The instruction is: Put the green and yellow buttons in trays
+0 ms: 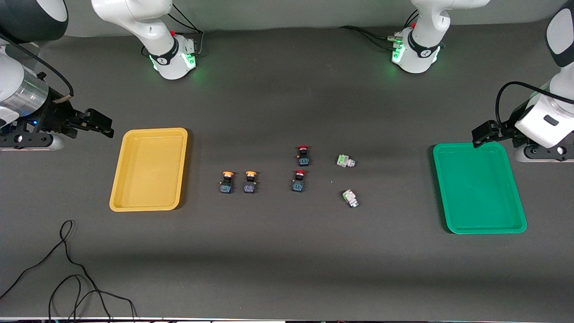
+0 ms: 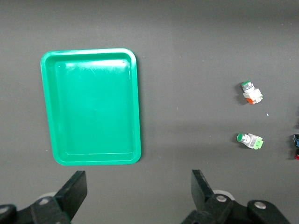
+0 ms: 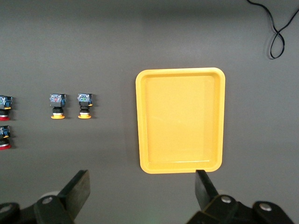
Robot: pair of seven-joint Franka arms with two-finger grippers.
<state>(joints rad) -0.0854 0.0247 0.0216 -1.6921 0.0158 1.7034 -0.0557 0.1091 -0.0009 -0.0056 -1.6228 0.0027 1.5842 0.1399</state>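
Note:
The empty yellow tray [image 1: 150, 170] lies toward the right arm's end of the table and the empty green tray [image 1: 477, 186] toward the left arm's end. Two yellow-capped buttons [image 1: 227, 182] [image 1: 250, 181] stand side by side beside the yellow tray. Two pale green buttons [image 1: 345, 161] [image 1: 350, 198] lie nearer the green tray. My right gripper [image 1: 101, 123] hangs open and empty over bare table beside the yellow tray [image 3: 180, 120]. My left gripper [image 1: 482, 134] hangs open and empty over the green tray's [image 2: 91, 106] corner. Both arms wait.
Two red-capped black switches [image 1: 303, 155] [image 1: 299, 180] stand between the yellow and green buttons. A black cable [image 1: 67, 269] loops on the table near the front camera at the right arm's end.

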